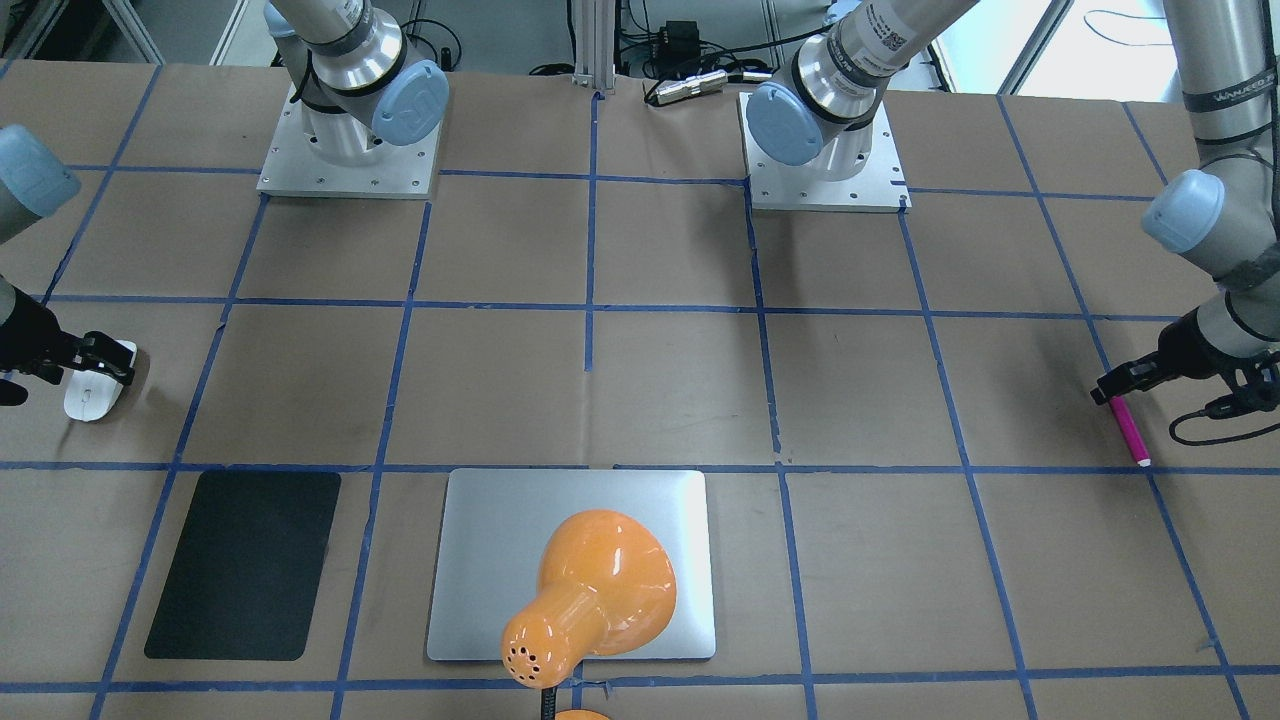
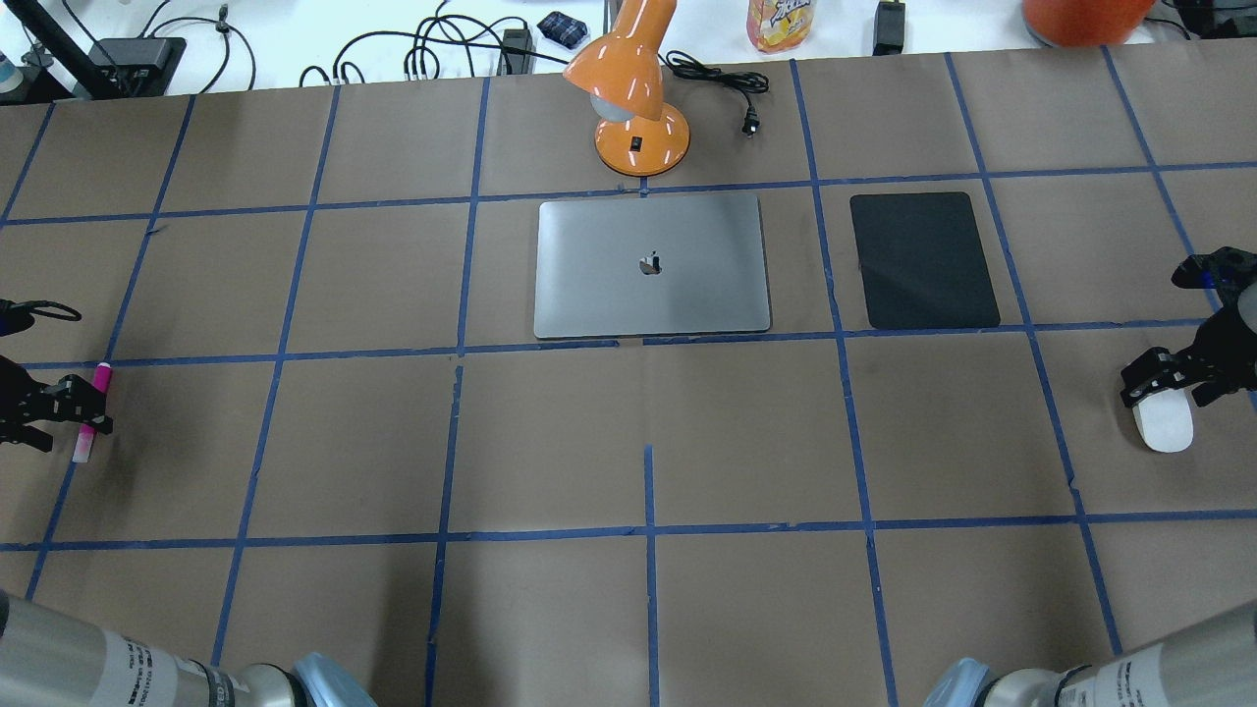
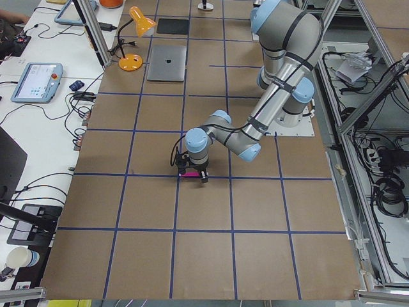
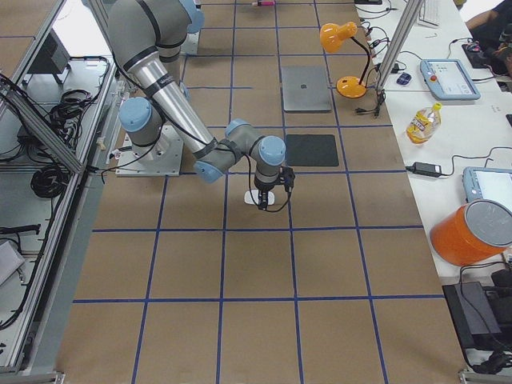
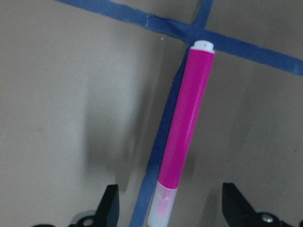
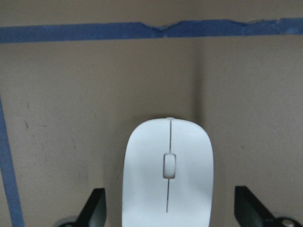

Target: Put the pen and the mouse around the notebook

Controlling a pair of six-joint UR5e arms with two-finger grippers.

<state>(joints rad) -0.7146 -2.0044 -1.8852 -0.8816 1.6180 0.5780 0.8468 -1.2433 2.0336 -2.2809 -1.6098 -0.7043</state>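
**Entry: two tools poised over pen and mouse, neither yet gripped**

**Left tool** (image 5: 171, 208): released. Its jaws stand on either side of the pen (image 5: 187, 123) with a gap on both sides, near the white cap end.

**Right tool** (image 6: 173, 208): released. Its jaws straddle the rear of the mouse (image 6: 168, 161) without touching it.

**Pen:** lies flat along a blue tape line (image 2: 648, 530) at the far left of the tabletop (image 2: 746, 432), well apart from the notebook (image 2: 651, 265).

**Mouse:** lies flat at the far right of the tabletop, beyond the black pad (image 2: 923, 260), also well apart from the notebook.

**Stage, as judged:** both grasps are pending, and the carry and placement remain to be done.

**Hazards, as judged:**
- The pen is slim and round. A grip near one end could let it pivot or droop, and uneven jaw contact could roll it away.
- The mouse is smooth and domed, so closing on its curved flanks could squeeze it out forward.
- The orange lamp (image 2: 633, 98) stands just behind the notebook with its head leaning over it. A high approach from either arm could strike it.
- The black pad lies just beside the notebook on the right, and the mouse could catch its edge on the way down.

**Surface:** brown paper covering, marked into squares by blue tape, matte and lightly scuffed.

**Room:** white benches with cables, tablets and a bottle run along the operators' side. Metal framing and wiring stand behind the arm bases.
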